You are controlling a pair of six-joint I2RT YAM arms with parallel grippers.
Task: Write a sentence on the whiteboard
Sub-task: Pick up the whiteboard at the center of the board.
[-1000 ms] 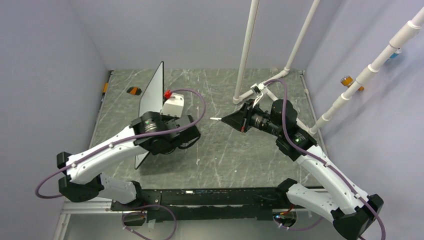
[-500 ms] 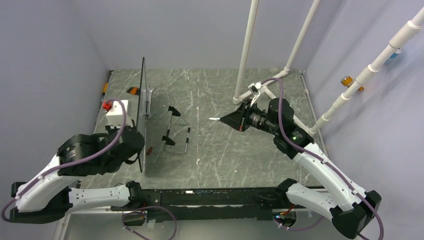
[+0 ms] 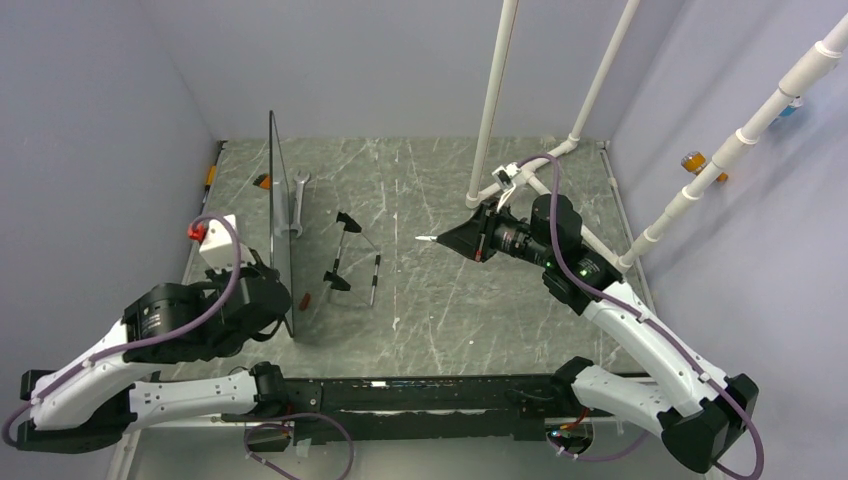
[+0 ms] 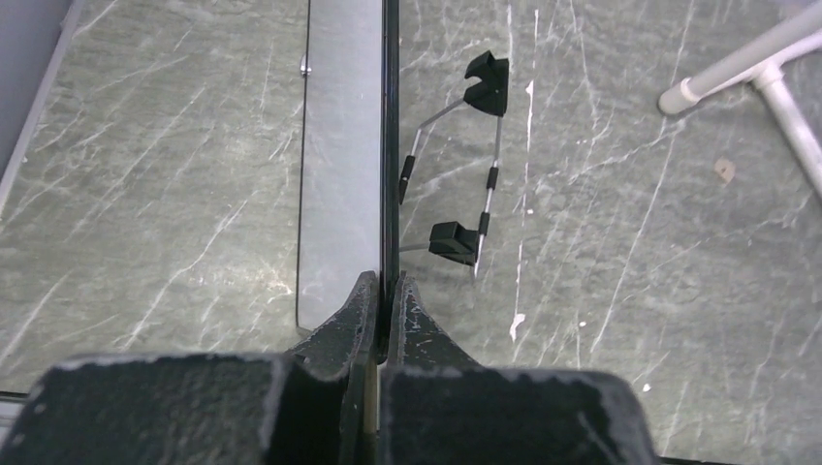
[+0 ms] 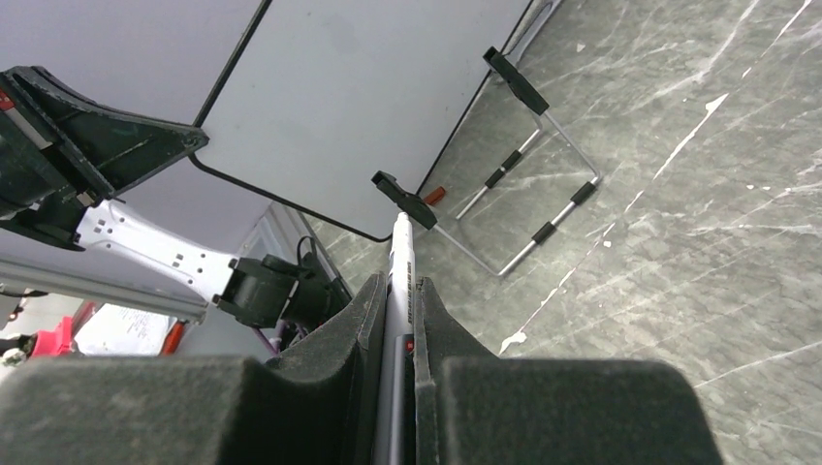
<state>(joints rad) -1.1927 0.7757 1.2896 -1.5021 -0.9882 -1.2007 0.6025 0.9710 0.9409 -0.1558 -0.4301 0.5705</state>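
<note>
1. The left arm has swung out to the left side of the tabletop [image 3: 450, 300]. The left pincer [image 4: 386, 286] is clamped on the near edge of the whiteboard [image 4: 339, 155], which now stands upright there instead of tilted mid-table
2. That swing uncovered a wire stand [image 4: 454, 242] lying flat just beside the board
3. The right pincer [image 5: 397, 291] has barely budged, squeezed on the marker [image 5: 400, 254], tip aimed at the board but well apart. The face looks blank, so probably no writing yet
</note>
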